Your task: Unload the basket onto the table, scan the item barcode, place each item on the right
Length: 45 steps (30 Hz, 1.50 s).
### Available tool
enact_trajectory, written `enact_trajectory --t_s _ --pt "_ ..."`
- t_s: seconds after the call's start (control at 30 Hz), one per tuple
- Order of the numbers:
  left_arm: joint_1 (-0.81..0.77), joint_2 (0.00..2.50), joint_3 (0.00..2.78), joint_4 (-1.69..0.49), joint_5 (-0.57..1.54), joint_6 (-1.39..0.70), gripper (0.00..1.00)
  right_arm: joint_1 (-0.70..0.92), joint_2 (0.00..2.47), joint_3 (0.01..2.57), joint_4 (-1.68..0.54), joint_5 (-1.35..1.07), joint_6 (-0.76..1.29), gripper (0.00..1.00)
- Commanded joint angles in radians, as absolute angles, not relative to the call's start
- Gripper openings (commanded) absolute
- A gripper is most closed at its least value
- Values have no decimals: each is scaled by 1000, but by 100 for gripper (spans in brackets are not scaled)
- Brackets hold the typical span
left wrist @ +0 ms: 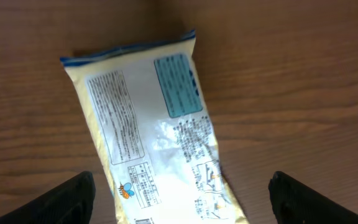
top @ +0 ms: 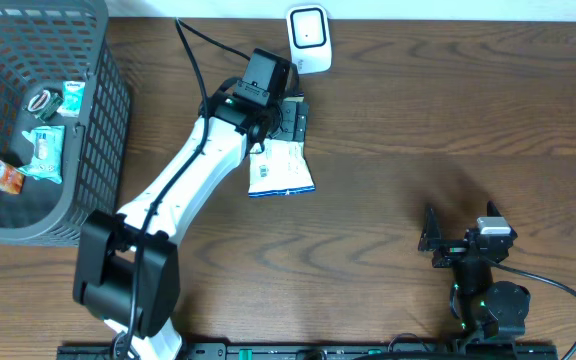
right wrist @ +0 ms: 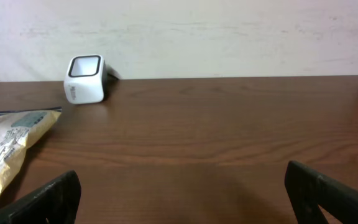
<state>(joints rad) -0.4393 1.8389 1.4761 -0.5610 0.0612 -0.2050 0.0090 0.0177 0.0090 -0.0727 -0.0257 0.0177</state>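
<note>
Packet [top: 281,170], a pale yellow pouch with blue edging, lies flat on the brown wooden counter [top: 448,120] just left of centre in the overhead view, its printed back facing up. The left wrist view shows blocks of small text, a blue panel and a small bee logo on it. A white box-shaped scanner [top: 308,38] stands at the top centre of the overhead frame, near the packet but apart from it. The white left arm reaches from the lower left of the frame up to the centre, and the left gripper [top: 280,125] hangs over the packet's upper end. In the wrist view its two black fingers [left wrist: 67,199] sit in the lower corners, spread wide on either side of the packet with bare wood showing in both gaps, so it has hold of nothing. The right gripper [top: 434,240] is held raised at the lower right of the overhead frame, well apart from the packet, its fingers [right wrist: 48,199] spread fully with only bare counter between them. A dark grey mesh basket [top: 108,120] fills the upper left corner and holds several small wrapped items.
</note>
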Motion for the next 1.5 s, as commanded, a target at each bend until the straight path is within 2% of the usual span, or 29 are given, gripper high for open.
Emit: enact_trajectory --t_s 0.0,0.13,0.43,0.57,0.7,0.97,1.47 --pt "-438 1910 1476 -566 116 -196 88 2 14 6 -75 -21 28 99" --pt "-442 1967 1476 -551 176 -195 88 2 14 6 -75 -21 28 99" --pt "-442 2087 1476 -459 52 -150 88 2 14 6 -75 -21 28 99" --pt "-443 2123 1476 -455 53 -127 80 2 14 6 -75 -21 28 99" --pt "-445 2135 1476 -466 70 -94 80 2 14 6 -75 -21 28 99" --pt "-447 2090 1476 -466 83 -37 80 2 14 6 -75 -21 28 99" --pt "-446 1853 1476 -476 127 63 80 2 14 6 -75 -21 28 99"
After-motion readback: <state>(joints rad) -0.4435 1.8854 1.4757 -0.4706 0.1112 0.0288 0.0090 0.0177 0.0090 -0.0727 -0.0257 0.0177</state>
